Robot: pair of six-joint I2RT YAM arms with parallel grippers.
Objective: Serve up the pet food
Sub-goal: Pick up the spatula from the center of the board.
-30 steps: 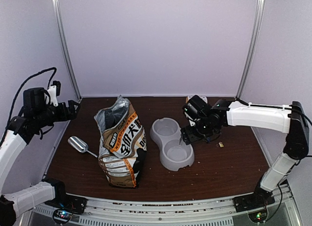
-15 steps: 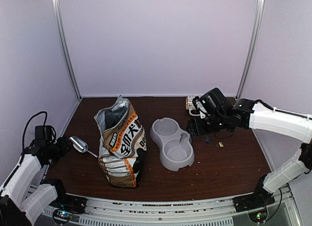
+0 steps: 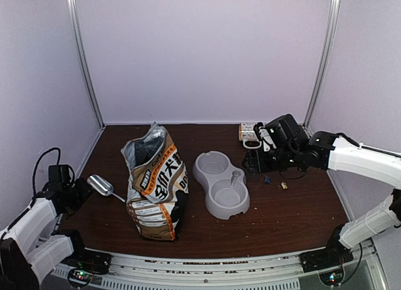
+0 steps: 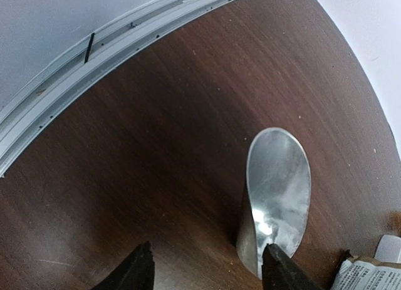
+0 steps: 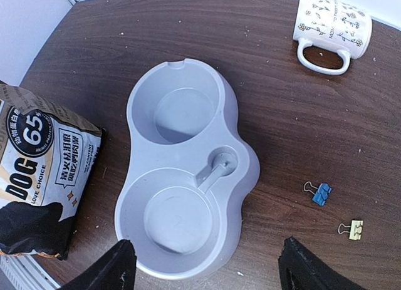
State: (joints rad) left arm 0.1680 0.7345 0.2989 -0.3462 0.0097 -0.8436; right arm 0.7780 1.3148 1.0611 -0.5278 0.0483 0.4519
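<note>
No pet food shows; it is hidden inside the printed paper bag [image 3: 155, 183] marked "DOG", which stands open at centre left and shows at the left edge of the right wrist view [image 5: 37, 177]. A metal scoop [image 3: 100, 185] lies left of the bag. My left gripper [image 3: 80, 193] is open, low over the table just left of the scoop [image 4: 276, 193], whose rim is beside the right fingertip. The grey double bowl [image 3: 220, 183] is empty. My right gripper [image 3: 257, 165] is open and raised right of the bowl [image 5: 188, 177].
A white patterned mug [image 5: 331, 28] lies on its side behind the right gripper, near the back wall. A blue binder clip [image 5: 319, 193] and a yellow one [image 5: 352, 228] lie right of the bowl. The table's metal left edge rail [image 4: 113, 46] is close to the left gripper.
My left arm came down from high at the left wall to table level beside the scoop. My right gripper rose.
</note>
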